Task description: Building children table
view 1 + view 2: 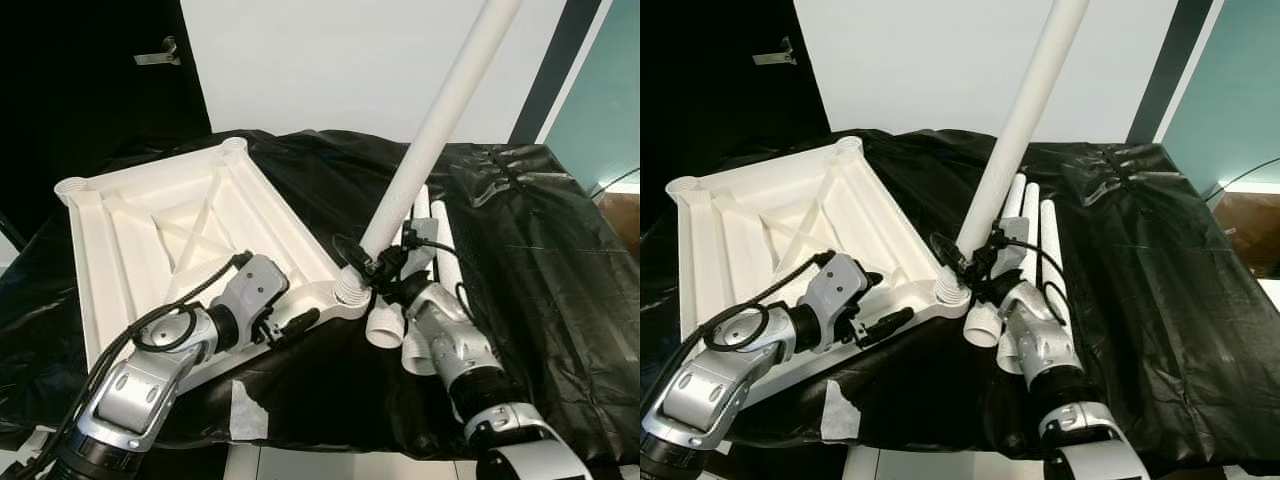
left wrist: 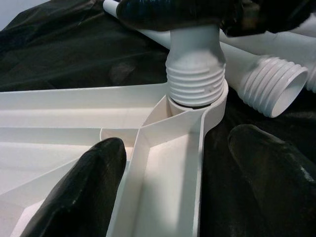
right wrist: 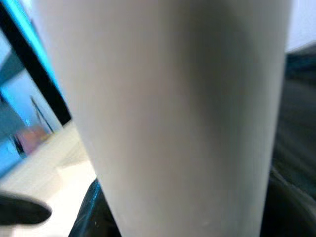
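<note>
My right gripper (image 1: 368, 268) holds the leg (image 1: 430, 140) in the corner hole; my open left gripper (image 1: 292, 325) hovers over the tabletop's edge.

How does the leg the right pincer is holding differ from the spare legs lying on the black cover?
The held leg stands tilted upward, its threaded end in the tabletop's corner socket; the spare legs lie flat on the cover. The right pincer grips the held leg near its base; nothing grips the spare legs. The spare legs' threaded ends are free and open. All are white tubes with ribbed threaded ends.
</note>
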You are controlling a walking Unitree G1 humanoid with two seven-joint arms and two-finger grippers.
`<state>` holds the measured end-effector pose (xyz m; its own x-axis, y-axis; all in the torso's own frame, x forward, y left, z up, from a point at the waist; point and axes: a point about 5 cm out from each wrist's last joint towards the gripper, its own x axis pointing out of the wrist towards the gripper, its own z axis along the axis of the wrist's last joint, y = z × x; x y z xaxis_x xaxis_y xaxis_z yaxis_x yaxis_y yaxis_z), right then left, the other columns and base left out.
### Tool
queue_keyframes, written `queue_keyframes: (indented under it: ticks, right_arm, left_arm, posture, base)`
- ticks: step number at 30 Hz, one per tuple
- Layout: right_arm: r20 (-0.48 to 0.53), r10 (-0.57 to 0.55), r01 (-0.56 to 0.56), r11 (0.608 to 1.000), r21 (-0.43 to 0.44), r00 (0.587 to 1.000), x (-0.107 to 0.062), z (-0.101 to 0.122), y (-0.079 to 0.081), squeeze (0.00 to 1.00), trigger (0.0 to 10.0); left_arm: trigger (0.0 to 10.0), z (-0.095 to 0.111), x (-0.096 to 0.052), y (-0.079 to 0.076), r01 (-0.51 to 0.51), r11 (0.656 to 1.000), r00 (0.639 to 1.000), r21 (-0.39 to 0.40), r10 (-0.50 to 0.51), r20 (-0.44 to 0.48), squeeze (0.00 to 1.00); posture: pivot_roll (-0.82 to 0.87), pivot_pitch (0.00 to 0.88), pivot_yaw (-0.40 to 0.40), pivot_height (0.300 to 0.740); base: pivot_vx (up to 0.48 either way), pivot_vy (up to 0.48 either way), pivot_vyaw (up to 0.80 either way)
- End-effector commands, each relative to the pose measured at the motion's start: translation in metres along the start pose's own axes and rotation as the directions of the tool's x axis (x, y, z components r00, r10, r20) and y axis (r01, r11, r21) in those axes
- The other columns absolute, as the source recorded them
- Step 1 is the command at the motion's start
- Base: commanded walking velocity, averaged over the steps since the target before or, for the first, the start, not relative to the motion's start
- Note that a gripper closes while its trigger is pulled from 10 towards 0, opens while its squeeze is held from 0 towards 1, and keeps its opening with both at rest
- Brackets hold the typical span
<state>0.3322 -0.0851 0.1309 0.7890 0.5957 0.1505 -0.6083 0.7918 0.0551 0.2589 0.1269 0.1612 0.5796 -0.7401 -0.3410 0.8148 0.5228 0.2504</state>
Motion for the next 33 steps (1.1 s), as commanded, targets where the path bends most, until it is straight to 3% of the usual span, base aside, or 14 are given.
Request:
queue_keyframes:
  ticks: [1, 7, 12, 16, 23, 28, 31, 33]
  right_arm:
    - [-0.138, -0.005, -0.008, 0.995, -0.099, 0.99, -0.012, -0.024, 0.0, 0.0, 10.0]
    - [-0.17, 0.047, -0.063, 0.994, -0.087, 0.984, -0.017, -0.025, -0.01, 0.0, 10.0]
    - [-0.193, 0.141, -0.158, 0.985, -0.074, 0.971, -0.029, -0.019, -0.032, 0.0, 10.0]
    - [-0.205, 0.188, -0.201, 0.978, -0.047, 0.961, -0.032, -0.019, -0.035, 0.0, 10.0]
    - [-0.241, 0.254, -0.281, 0.956, -0.081, 0.937, -0.032, -0.014, -0.043, 0.0, 10.0]
    - [-0.251, 0.2, -0.231, 0.968, -0.098, 0.947, -0.025, -0.011, -0.049, 0.0, 10.0]
    - [-0.265, 0.058, -0.097, 0.986, -0.136, 0.963, -0.015, -0.013, -0.046, 0.0, 10.0]
    - [-0.218, 0.013, -0.038, 0.993, -0.114, 0.976, -0.005, -0.014, -0.031, 0.0, 10.0]
  left_arm:
    - [10.0, 0.001, -0.001, 0.002, -0.018, 1.0, 1.0, 0.001, 0.018, -0.004, 0.0]
    - [10.0, 0.003, -0.001, 0.002, -0.018, 1.0, 1.0, 0.0, 0.018, 0.003, 0.0]
    - [10.0, 0.005, 0.0, 0.002, -0.014, 1.0, 1.0, 0.004, 0.014, 0.01, 0.0]
    - [10.0, 0.006, 0.0, 0.002, -0.013, 1.0, 1.0, 0.006, 0.013, 0.013, 0.0]
    - [10.0, 0.008, 0.001, 0.002, -0.013, 1.0, 1.0, 0.006, 0.013, 0.018, 0.0]
    - [10.0, 0.009, 0.001, 0.002, -0.022, 1.0, 0.999, 0.001, 0.022, 0.025, 0.0]
    - [10.0, 0.009, 0.0, 0.002, -0.038, 0.999, 0.999, -0.007, 0.038, 0.029, 0.0]
    - [10.0, 0.009, 0.0, 0.002, -0.044, 0.999, 0.999, -0.012, 0.044, 0.032, 0.0]
  posture:
    - [0.07, 0.0, -0.021, 0.74]
    - [0.07, 0.0, -0.019, 0.74]
    - [0.06, 0.0, -0.017, 0.74]
    - [0.06, 0.0, -0.016, 0.74]
    - [0.06, 0.0, -0.012, 0.74]
    - [0.07, 0.0, -0.025, 0.74]
    - [0.07, 0.0, -0.035, 0.74]
    - [0.07, 0.0, -0.038, 0.74]
  base:
    - [0.0, 0.0, 0.0]
    - [0.0, 0.0, 0.0]
    - [0.0, 0.0, 0.0]
    - [0.0, 0.0, 0.0]
    - [0.0, 0.0, 0.0]
    - [0.0, 0.0, 0.0]
    - [0.0, 0.0, 0.0]
    - [0.0, 0.0, 0.0]
